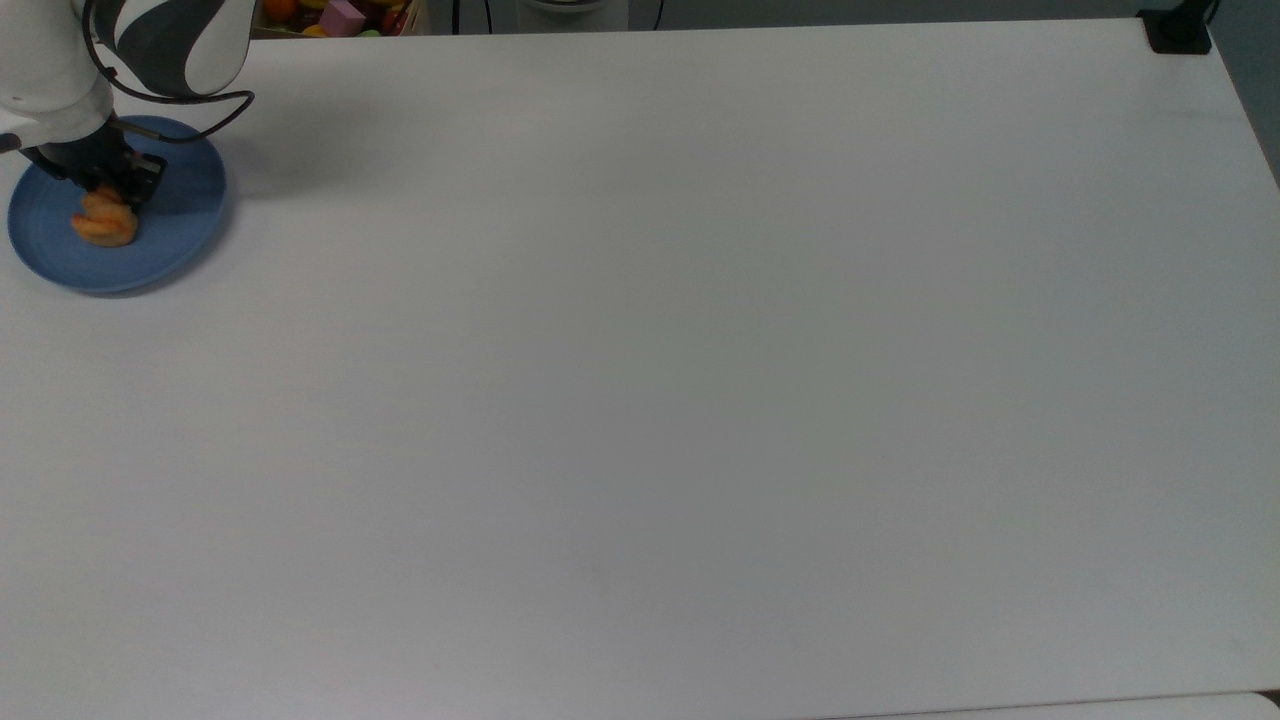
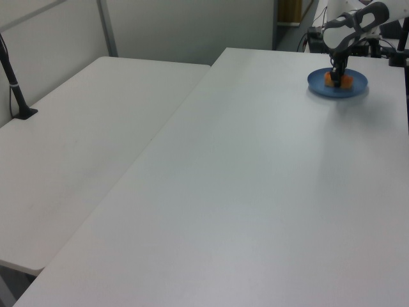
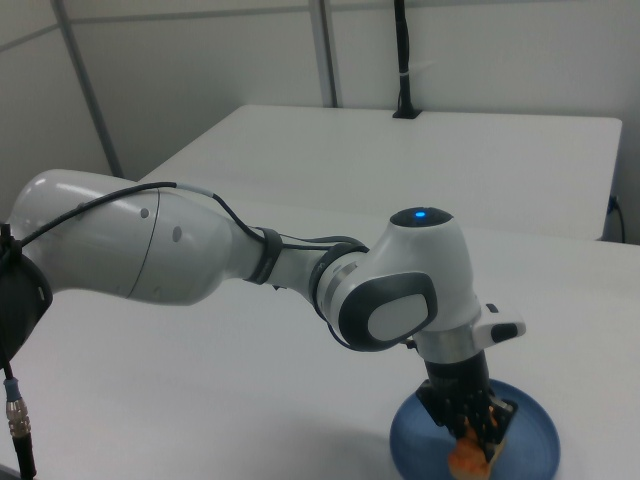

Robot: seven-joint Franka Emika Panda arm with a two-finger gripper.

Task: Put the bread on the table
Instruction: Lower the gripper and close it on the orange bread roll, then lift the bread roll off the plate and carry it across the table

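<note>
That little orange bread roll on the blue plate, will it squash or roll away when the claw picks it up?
The bread looks small and puffy, so it is probably light and may dent under a firm squeeze. Its ridged crust should give some hold. Being oblong and lying flat on the blue plate, it seems unlikely to roll. The gripper sits right at its top end.

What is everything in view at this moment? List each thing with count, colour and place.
bread: one, golden-orange, on the plate.
plate: one, blue, round, near the top view's upper left corner of the table.
table: one, white, holds the plate.
second table: one, white, at the left view's left.
box of coloured items: one, past the table's far edge in the top view.
arm: one, white and grey, reaching down to the plate.
gripper: one, black, down at the bread.
</note>
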